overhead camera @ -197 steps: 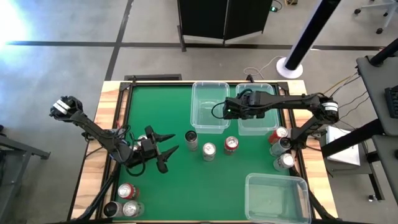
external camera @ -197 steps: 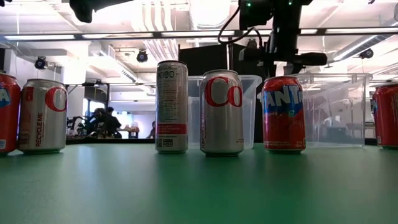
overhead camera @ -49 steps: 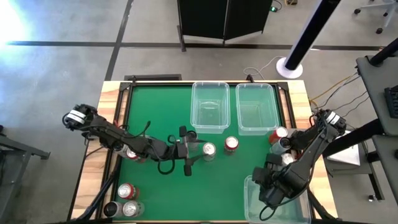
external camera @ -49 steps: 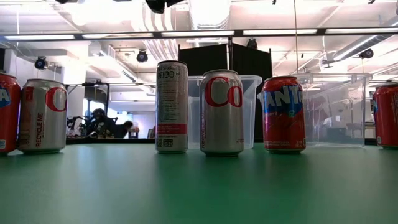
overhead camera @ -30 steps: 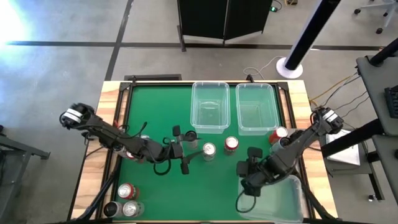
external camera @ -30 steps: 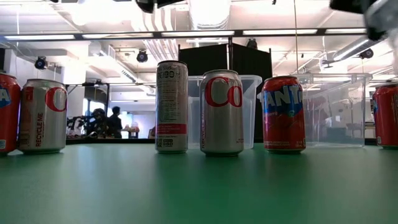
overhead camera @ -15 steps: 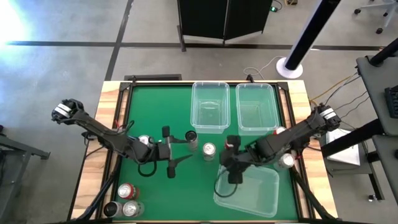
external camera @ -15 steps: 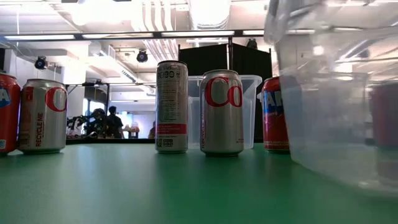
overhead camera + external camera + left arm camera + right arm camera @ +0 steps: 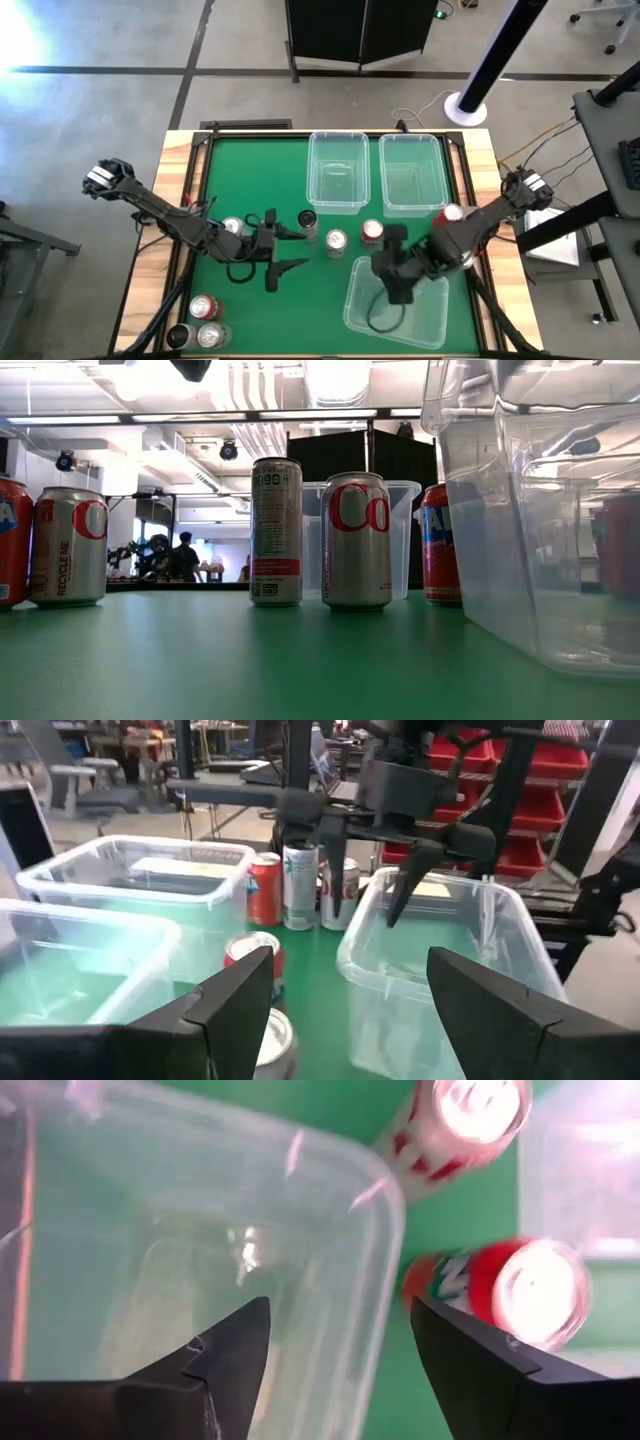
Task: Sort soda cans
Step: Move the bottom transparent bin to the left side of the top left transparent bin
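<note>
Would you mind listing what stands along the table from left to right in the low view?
Red can at the edge → silver Diet Coke can → tall slim silver can → second Diet Coke can → red Fanta can → clear plastic bin.

Left end effector fingers spread wide mid-table, right end effector fingers parted, arm angled inward

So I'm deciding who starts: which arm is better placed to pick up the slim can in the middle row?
Probably left. Its open tool sits just beside the slim can, while the right tool, also open, is over the near clear bin.
</note>
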